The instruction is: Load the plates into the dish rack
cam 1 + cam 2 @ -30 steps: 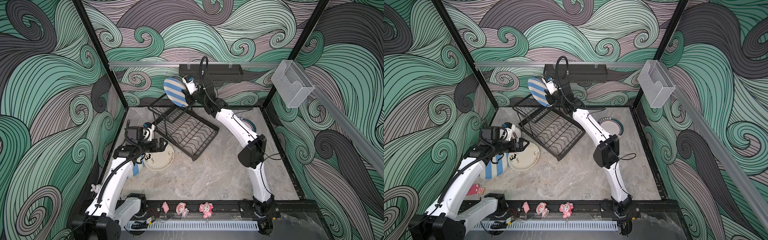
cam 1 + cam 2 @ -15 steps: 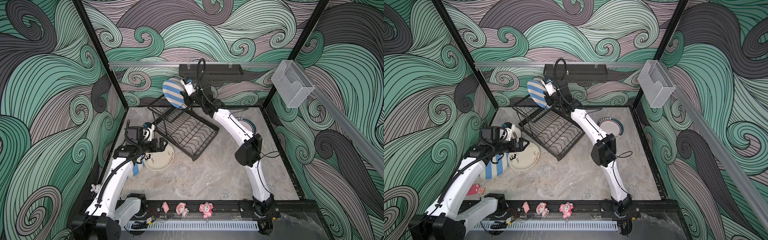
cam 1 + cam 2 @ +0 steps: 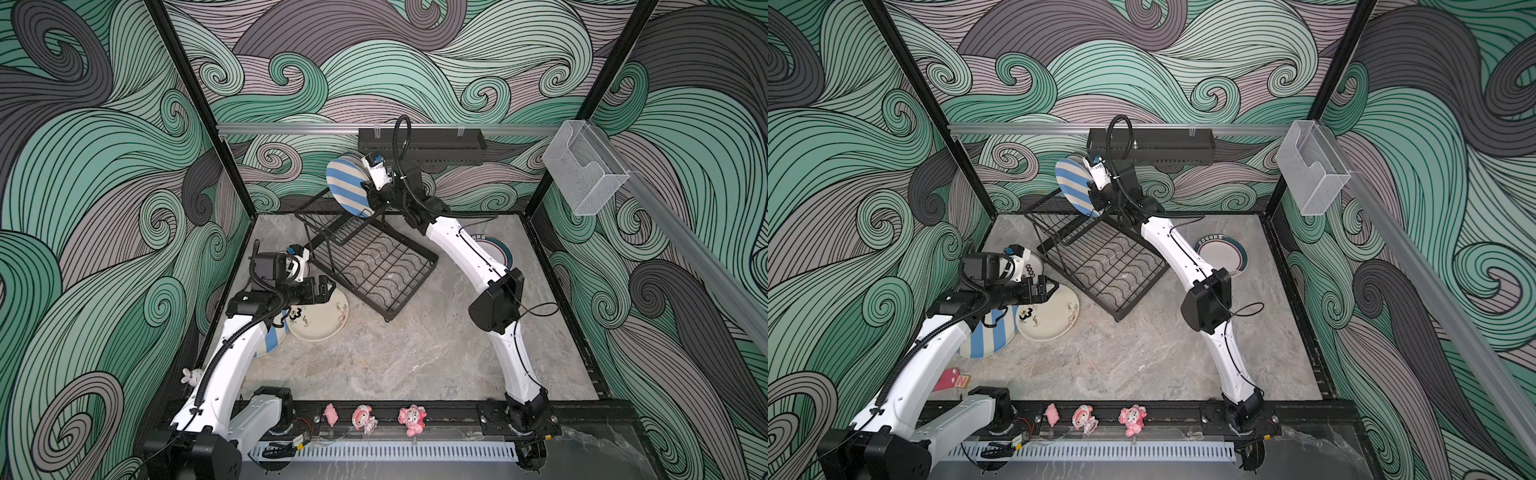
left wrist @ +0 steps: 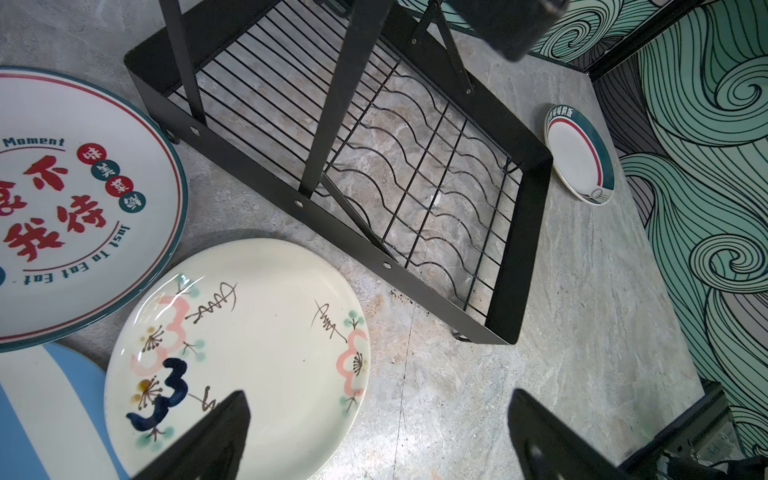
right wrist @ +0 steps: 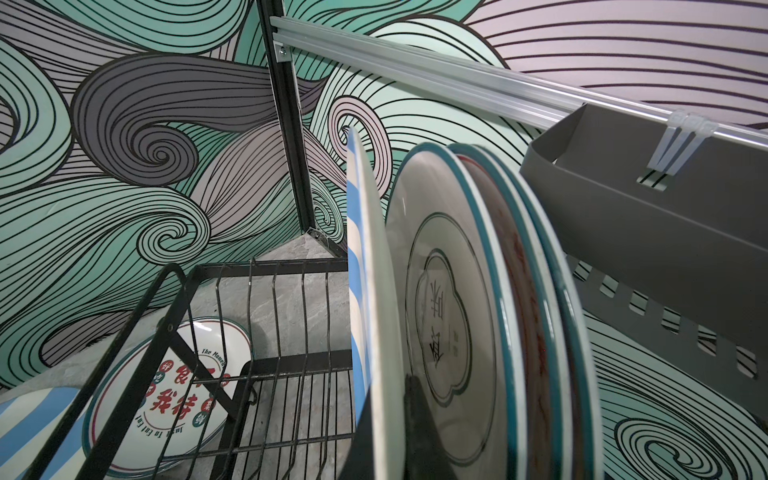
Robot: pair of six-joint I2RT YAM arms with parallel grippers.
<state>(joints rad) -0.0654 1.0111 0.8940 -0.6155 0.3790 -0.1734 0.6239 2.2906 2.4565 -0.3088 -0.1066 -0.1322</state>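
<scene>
My right gripper [image 3: 369, 201] [image 5: 386, 399] is shut on the rim of a blue-white striped plate [image 3: 347, 187] [image 3: 1075, 185] [image 5: 370, 291]. It holds the plate upright over the raised upper basket of the black wire dish rack [image 3: 374, 266] [image 3: 1113, 266] [image 5: 266, 365]. Teal-rimmed plates [image 5: 457, 311] stand on edge close behind it. My left gripper [image 3: 326, 291] [image 4: 378, 403] hangs open over the edge of a cream plate [image 3: 320, 318] [image 4: 249, 353]. A second striped plate [image 3: 988, 340] and a white plate with red characters [image 4: 75, 199] lie beside it.
A small teal-rimmed plate [image 3: 496, 251] [image 4: 582, 153] lies on the table right of the rack, partly under my right arm. A black perforated trough [image 3: 422, 145] hangs on the back rail and a white mesh box [image 3: 584, 170] on the right rail. Pink figurines [image 3: 365, 419] sit along the front.
My right arm has shifted slightly to the left with the striped plate. The left arm has not moved.
</scene>
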